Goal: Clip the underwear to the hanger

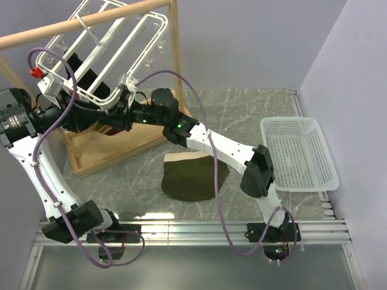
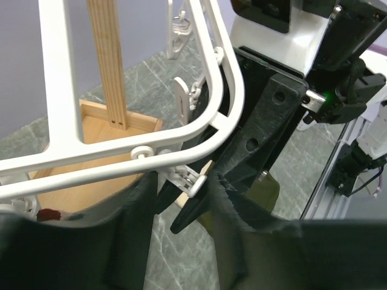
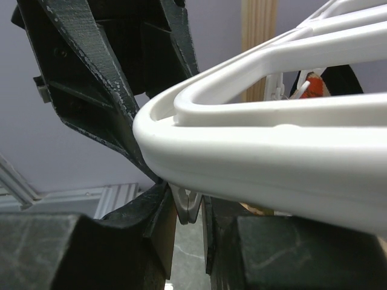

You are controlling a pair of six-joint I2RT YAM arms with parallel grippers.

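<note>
Claws from both arms are gathered at one lower corner of the hanger [image 3: 272, 151], which is hung tilted from the wooden rail stand [image 1: 91, 21]. The right claw [image 3: 188, 219] is closed about a small dangling clip [image 3: 186, 202] just under the frame's rounded corner. The clip is seen pinched between its two fingers, and the grip is judged to be meant for squeezing the clip's mouth open. The left claw [image 2: 180, 181] is held with its fingers apart and nothing gripped, with the same clip and the frame's corner just ahead of the gap. Whether the frame is touched by it cannot be told. Its placing is judged to serve either to steady the free-hanging frame or to reach for the clip.

The underwear [image 1: 193, 178] is held by neither claw. It is laid flat on the counter [image 1: 254, 109], under the right arm's forearm and well apart from the hanger. The white mesh basket [image 1: 296, 154] is set off to the right, away from the work.

Since the cloth is down while a clip is pinched, the task is judged to be at an early stage. An edge of the underwear has yet to be lifted to the clip before anything can be fastened. A slip of the small clip from the fingers is judged the likeliest fault.
</note>
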